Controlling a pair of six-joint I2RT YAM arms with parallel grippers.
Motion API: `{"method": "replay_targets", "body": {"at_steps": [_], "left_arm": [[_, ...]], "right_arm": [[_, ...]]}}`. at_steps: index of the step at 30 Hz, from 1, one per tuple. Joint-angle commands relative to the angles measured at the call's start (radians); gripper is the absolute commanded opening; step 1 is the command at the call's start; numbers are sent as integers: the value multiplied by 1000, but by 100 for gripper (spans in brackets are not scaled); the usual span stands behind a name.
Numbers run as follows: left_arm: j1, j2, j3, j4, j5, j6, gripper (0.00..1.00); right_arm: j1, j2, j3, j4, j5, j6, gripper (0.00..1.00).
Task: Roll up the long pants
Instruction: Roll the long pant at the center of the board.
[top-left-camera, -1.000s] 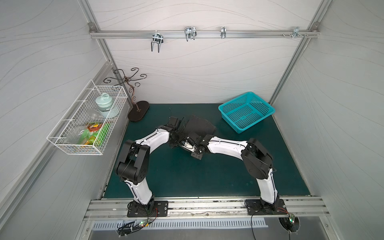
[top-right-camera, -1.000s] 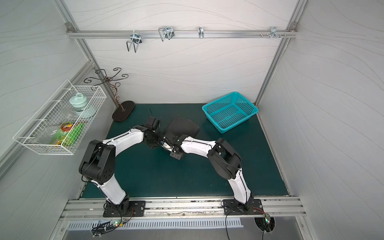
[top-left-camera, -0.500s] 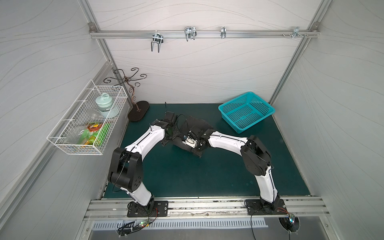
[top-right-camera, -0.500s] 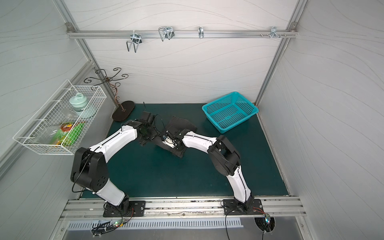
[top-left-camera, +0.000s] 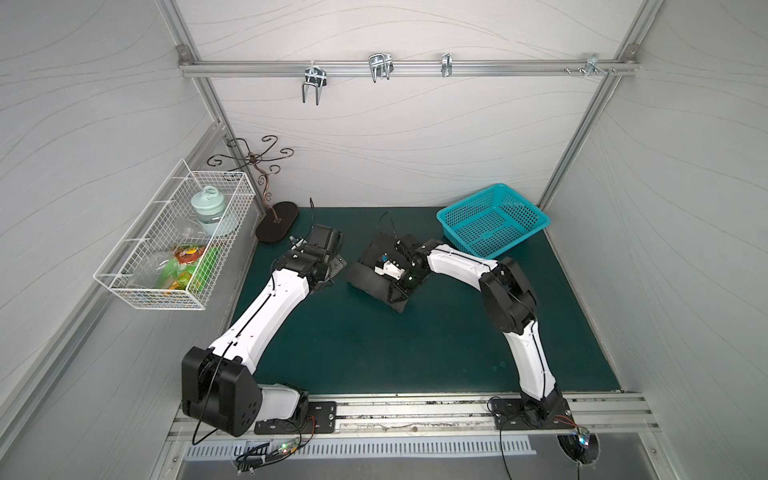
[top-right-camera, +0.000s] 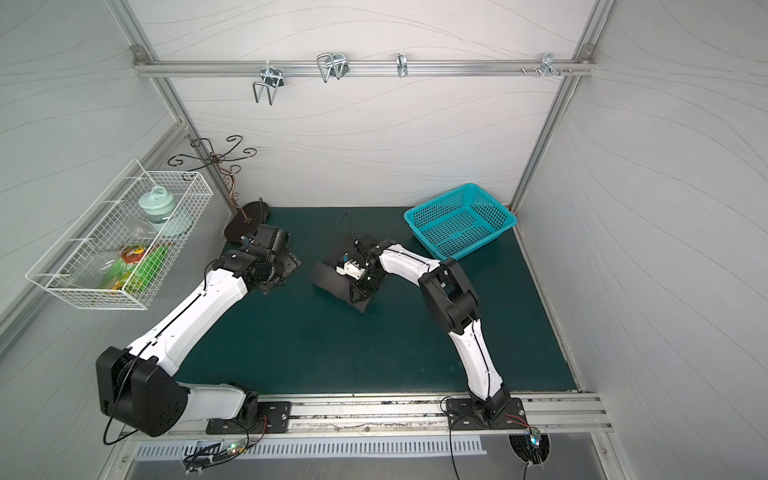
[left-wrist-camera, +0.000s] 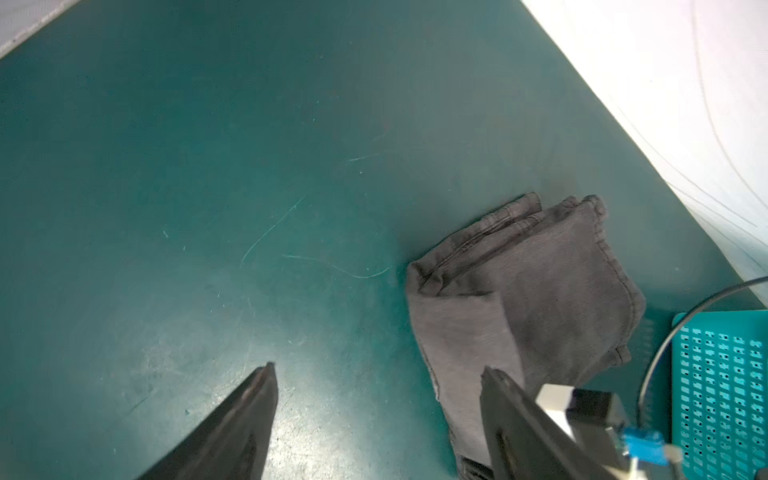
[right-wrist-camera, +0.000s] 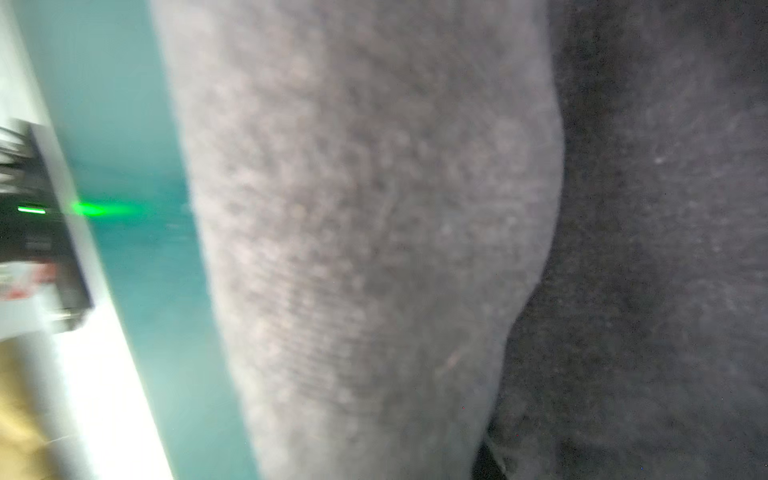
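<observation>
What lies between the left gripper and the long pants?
Only a narrow strip of bare green mat. Both top views show the left gripper standing apart from the long pants, with nothing on that stretch.

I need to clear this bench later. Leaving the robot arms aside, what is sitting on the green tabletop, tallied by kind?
pants: 1
plastic basket: 1
metal stand: 1
total: 3
</observation>
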Motion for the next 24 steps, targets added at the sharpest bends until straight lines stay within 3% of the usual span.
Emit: {"method": "replay_targets", "body": {"at_steps": [1,9,17,22,24], "left_arm": [[5,2,-29,11,37,-33,81],[3,4,-95,45,126,-50,79],[-7,21,-263,338,303,-85,81],[-26,51,-311,448,373,-82,86],[-35,54,-331,500,384,-75,97]], "right_arm": [[8,217,-79,-262,-170,39,0],[-31,360,-45,-357,-253,108,0],[-56,385,-57,-362,-264,135,0],[-93,393,-44,-372,-251,146,0],[-106,396,-35,-375,-253,148,0]]}}
